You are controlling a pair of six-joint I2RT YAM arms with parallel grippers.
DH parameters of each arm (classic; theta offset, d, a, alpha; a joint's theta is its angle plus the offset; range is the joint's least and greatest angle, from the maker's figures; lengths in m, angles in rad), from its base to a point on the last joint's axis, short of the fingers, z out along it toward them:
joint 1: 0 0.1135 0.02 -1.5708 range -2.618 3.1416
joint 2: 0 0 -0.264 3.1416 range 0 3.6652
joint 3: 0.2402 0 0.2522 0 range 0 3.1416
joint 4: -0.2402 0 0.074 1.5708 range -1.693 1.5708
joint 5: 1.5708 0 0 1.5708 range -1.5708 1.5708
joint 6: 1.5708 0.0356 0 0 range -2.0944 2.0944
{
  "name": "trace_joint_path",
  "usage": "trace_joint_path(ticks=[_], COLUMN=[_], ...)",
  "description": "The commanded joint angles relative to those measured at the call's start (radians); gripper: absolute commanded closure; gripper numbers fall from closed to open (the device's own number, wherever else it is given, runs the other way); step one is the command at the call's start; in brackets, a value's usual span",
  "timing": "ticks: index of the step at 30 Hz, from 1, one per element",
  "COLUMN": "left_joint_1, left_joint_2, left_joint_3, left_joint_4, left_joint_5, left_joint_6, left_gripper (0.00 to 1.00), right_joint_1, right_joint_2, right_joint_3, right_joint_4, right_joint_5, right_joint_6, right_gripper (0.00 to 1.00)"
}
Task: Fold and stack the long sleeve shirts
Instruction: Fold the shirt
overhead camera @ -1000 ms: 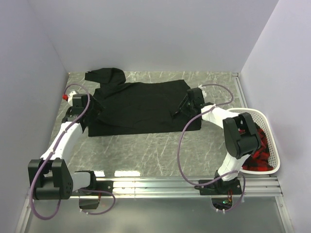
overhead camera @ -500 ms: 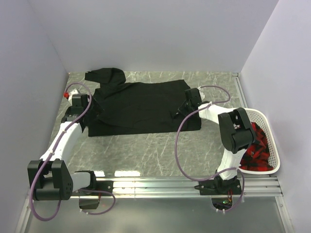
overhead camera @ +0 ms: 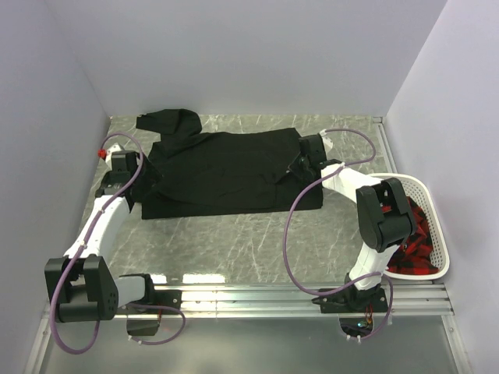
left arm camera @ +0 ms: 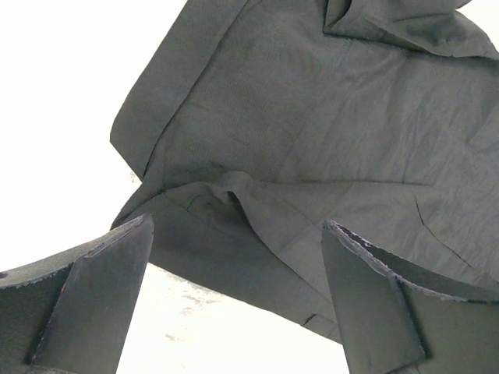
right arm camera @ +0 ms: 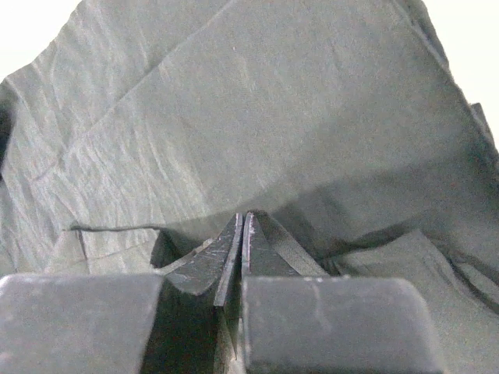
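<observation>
The black shirt (overhead camera: pixel 226 167) lies spread flat on the table (overhead camera: pixel 234 241), with one sleeve bunched up at the far left corner. My right gripper (right arm camera: pixel 240 222) is clenched, its fingers pressed together on a raised fold of cloth near the shirt's right edge. My left gripper (left arm camera: pixel 234 226) is released, its fingers spread wide above the shirt's left edge, where a wrinkle of cloth lies between them.

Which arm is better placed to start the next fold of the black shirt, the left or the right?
The right arm: its jaws are shut on a pinch of the black shirt at its right edge, so it can probably lift that side. On the left arm the jaws stand open, holding nothing.
</observation>
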Motion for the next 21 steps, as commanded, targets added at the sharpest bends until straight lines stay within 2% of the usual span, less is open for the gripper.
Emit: trace_joint_path(ticks=[1,7,11,14,15,18,21], left_joint_1=[0.011,0.02,0.023,0.027,0.027,0.03,0.03], left_joint_2=[-0.013,-0.013,-0.011,-0.011,-0.011,-0.013,-0.014], left_joint_3=[0.006,0.001,0.001,0.001,0.0,0.0,-0.002], left_joint_4=[0.007,0.012,0.01,0.012,0.012,0.012,0.012], left_joint_5=[0.012,0.016,0.016,0.019,0.019,0.022,0.022], left_joint_6=[0.0,-0.005,-0.008,-0.009,-0.009,-0.009,-0.011], left_gripper=[0.05,0.05,0.05,0.05,0.05,0.05,0.05], right_joint_1=[0.007,0.003,0.005,0.003,0.005,0.005,0.005], right_joint_2=[-0.036,-0.035,-0.018,-0.013,-0.015,-0.02,-0.041], right_joint_3=[0.02,-0.008,-0.009,-0.028,-0.034,-0.019,0.017], right_joint_4=[0.049,0.059,0.059,0.059,0.059,0.051,-0.006], right_joint_5=[0.066,0.145,0.157,0.163,0.16,0.137,0.117], right_joint_6=[-0.014,-0.02,-0.028,-0.023,-0.025,-0.065,-0.146], right_gripper=[1.0,1.0,0.93,0.79,0.67,0.48,0.45])
